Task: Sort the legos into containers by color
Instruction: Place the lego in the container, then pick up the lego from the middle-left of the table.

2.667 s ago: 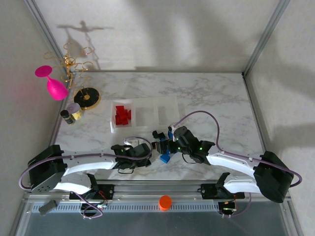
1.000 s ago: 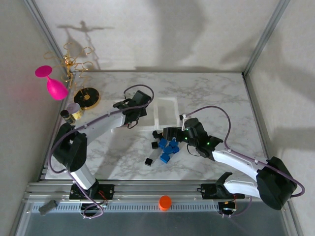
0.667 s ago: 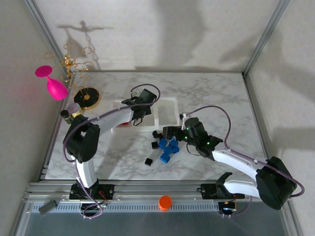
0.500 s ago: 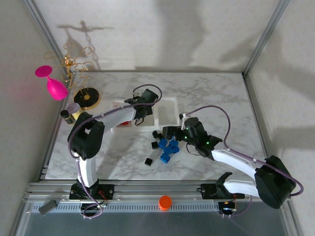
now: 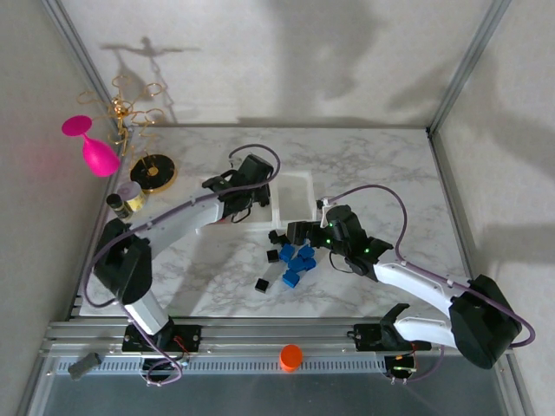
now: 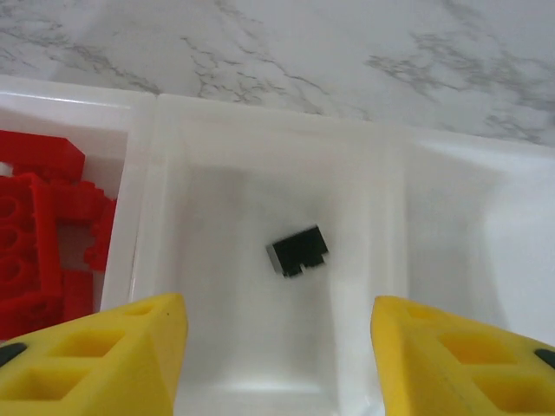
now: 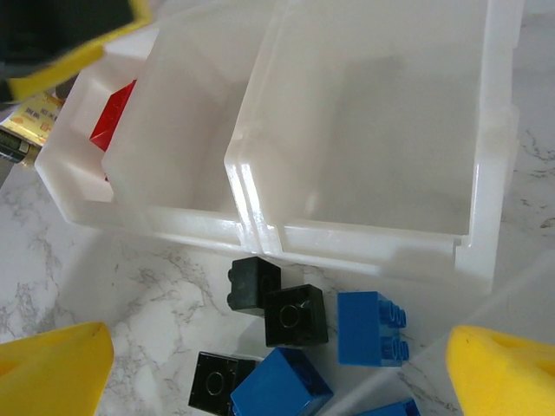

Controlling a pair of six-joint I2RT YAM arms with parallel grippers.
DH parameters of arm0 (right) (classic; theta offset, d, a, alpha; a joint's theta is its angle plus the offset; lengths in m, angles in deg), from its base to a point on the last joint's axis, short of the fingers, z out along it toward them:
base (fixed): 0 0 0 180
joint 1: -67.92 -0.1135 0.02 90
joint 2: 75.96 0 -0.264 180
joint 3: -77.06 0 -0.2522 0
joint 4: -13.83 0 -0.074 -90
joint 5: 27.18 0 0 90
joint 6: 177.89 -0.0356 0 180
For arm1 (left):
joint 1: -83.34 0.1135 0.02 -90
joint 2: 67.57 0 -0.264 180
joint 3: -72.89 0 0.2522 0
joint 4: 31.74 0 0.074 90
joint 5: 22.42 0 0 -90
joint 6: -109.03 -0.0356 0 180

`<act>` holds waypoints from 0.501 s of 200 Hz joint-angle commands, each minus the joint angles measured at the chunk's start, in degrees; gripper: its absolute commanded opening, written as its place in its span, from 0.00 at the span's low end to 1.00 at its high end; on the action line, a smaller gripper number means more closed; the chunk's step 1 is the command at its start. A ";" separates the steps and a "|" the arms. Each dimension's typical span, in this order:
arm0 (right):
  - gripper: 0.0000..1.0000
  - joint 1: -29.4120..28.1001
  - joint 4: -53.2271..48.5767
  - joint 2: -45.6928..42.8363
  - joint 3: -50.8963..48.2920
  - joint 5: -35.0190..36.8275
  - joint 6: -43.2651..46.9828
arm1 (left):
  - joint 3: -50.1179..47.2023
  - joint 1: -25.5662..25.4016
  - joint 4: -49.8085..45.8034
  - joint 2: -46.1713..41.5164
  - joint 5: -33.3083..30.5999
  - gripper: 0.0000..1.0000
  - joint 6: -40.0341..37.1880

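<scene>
Left pincer [image 6: 277, 347] — hangs right over the middle tray of the containers [image 6: 156, 173], yellow fingers [image 6: 121, 351] apart, nothing between them. Looks down on one black brick [image 6: 297, 250] lying loose on the floor of that middle tray. Has a heap of red bricks [image 6: 43, 234] off to its side, in the tray at the left end of the containers.

Right pincer [image 7: 277, 368] — waits just in front of the containers, fingers spread wide, holding nothing. Faces a little bunch of loose legos on the table [image 7: 87, 286], close to the front wall of the containers: black bricks [image 7: 297, 315] nearest that wall, blue bricks [image 7: 371, 328] beside them and a bit farther out.

Looks like a job partly done: red in, black begun, no blue in any tray yet.

Should be very light, hard and smooth, so easy to flick away or let slip. Best to pinch one brick across its two flat sides, fingers low, not on the bumps. Best to start with a brick at the edge of the bunch, since touching bricks may get shoved or come up together.
</scene>
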 commanded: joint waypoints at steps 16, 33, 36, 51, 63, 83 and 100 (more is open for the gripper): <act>0.99 0.49 -1.94 -2.27 0.96 -3.90 1.10 | -8.04 -5.25 -3.64 -7.64 -1.13 0.60 3.00; 0.99 0.45 -3.13 -2.78 0.76 -4.46 1.26 | -11.07 -7.92 -5.10 -10.35 -1.33 0.60 4.90; 0.99 0.45 -3.33 -2.80 0.71 -4.69 1.26 | -11.50 -8.49 -5.35 -10.75 -1.29 0.60 5.20; 0.99 0.48 -3.60 -3.10 0.05 -6.19 1.69 | -14.17 -10.90 -6.85 -13.41 -1.72 0.61 7.20; 0.99 0.33 -3.12 -3.60 -1.03 -7.54 1.76 | -16.49 -12.57 -6.83 -15.51 -0.90 0.62 8.66; 0.99 0.12 -2.17 -4.48 -3.21 -9.17 1.60 | -19.43 -15.54 -7.31 -17.94 0.49 0.63 11.45; 0.99 -0.50 -2.43 -4.80 -4.26 -9.41 1.46 | -21.14 -18.32 -8.74 -18.76 0.33 0.64 13.70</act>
